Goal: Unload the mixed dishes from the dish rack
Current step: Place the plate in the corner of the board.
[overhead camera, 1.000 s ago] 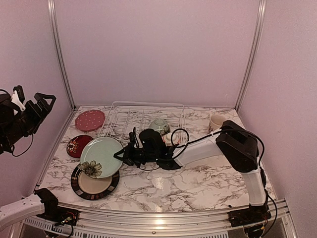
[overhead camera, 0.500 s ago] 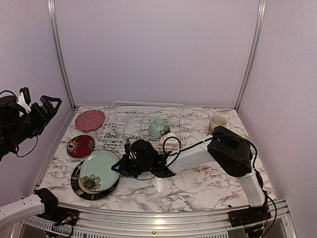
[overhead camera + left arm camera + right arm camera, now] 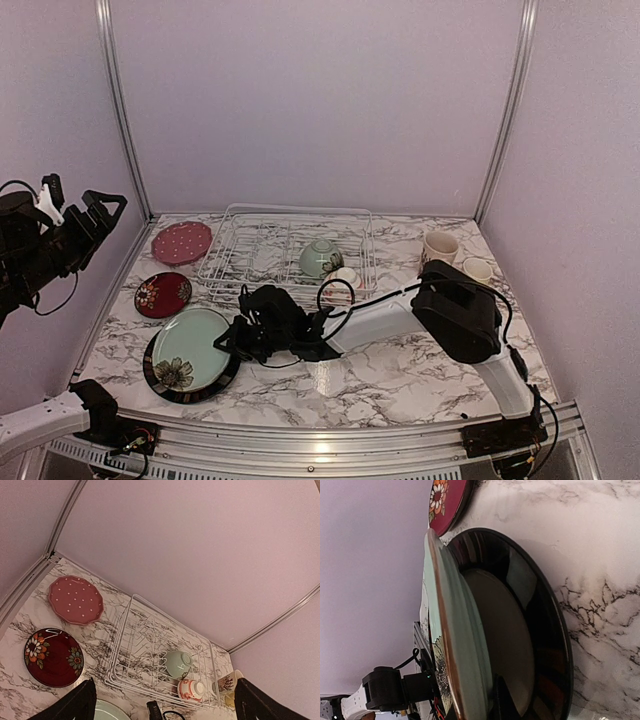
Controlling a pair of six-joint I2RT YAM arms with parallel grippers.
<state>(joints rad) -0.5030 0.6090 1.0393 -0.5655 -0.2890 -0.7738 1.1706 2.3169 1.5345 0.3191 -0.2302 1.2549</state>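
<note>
Left tool (image 3: 82, 200): raised at the left wall, spread wide, holding nothing. Pink plate (image 3: 181, 242) and dark-red plate (image 3: 162, 294) lie flat on the tabletop (image 3: 400, 360). Green plate (image 3: 190, 348) — tilted over the black-rimmed plate (image 3: 150, 370), its edge pinched in the right tool (image 3: 237, 340). Rack (image 3: 250, 250) — behind, holding a green cup (image 3: 320, 258) and a patterned bowl (image 3: 345, 278).

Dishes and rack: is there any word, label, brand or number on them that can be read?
No readable text anywhere. The green plate, red plate and mug show only flower patterns, the pink plate only dots; the rack bears no label.
</note>
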